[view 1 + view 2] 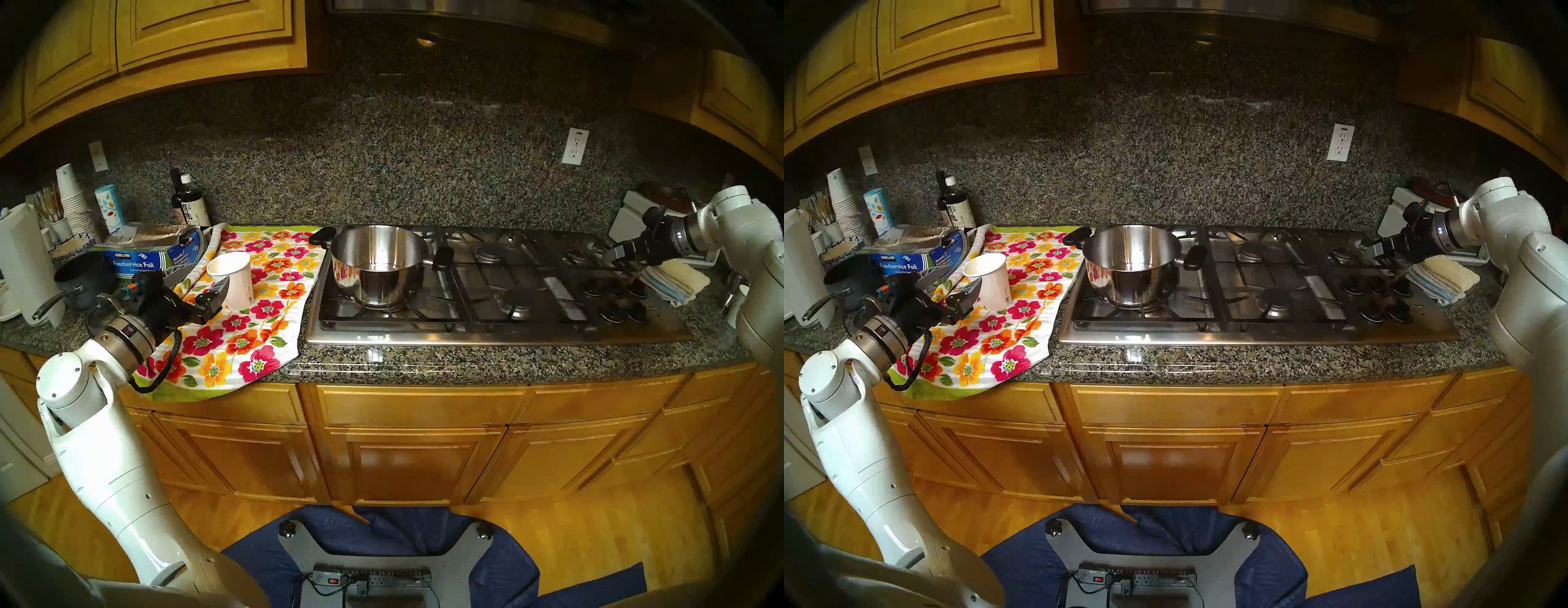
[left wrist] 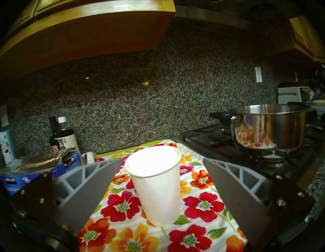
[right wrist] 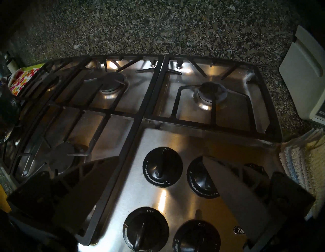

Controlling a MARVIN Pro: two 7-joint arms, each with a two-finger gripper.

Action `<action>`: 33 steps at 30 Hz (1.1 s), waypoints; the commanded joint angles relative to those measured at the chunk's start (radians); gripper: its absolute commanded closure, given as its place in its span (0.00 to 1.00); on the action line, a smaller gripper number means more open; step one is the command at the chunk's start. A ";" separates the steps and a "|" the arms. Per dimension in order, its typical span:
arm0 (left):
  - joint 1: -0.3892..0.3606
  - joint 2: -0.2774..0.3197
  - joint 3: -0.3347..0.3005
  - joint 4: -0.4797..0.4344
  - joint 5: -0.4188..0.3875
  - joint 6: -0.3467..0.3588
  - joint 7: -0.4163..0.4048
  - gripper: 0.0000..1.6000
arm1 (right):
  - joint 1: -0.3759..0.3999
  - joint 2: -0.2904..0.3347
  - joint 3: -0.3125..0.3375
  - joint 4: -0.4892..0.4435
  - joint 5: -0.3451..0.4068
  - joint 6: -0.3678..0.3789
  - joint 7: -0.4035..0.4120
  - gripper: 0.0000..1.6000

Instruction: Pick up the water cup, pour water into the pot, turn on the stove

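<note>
Where the flowered towel covers the counter's left part, the paper cup stands upright, untouched, between the spread fingers of the left gripper. Right of it: steel pot on the stove's near-left burner. Far right: right gripper, spread, empty, above the knobs, marked OFF.

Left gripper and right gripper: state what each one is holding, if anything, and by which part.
Nothing is held. The left gripper is open, short of the water cup; the right gripper is open above the stove knobs.
</note>
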 commanded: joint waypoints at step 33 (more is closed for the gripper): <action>-0.013 0.011 0.005 -0.015 -0.007 -0.004 0.005 0.00 | 0.004 0.076 -0.021 -0.001 -0.017 0.066 0.069 0.00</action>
